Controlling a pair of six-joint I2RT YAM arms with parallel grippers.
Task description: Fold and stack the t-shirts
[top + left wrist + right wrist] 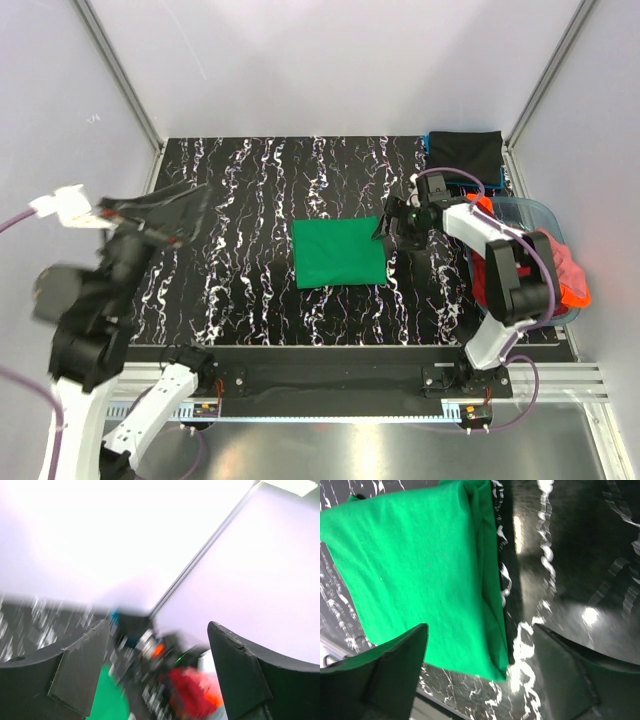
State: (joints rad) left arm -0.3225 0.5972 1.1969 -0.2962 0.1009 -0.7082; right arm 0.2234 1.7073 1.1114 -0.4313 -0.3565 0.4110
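- 1 green t-shirt (339,253): folded flat, centre of table (230,290).
- Right gripper (388,222): jaws wide, empty, at the shirt's right edge.
- Left gripper (159,650): raised, blurred, jaws wide, empty.

We see the left arm (95,300) raised high at the left, blurred, with the left claw (157,630) spread and empty. The right arm (505,270) extends forward; the right claw (480,630) sits low, fingers parted.

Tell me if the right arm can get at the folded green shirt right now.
Probably yes: the right gripper hangs open just off the right edge of the green shirt, with nothing visibly between them.
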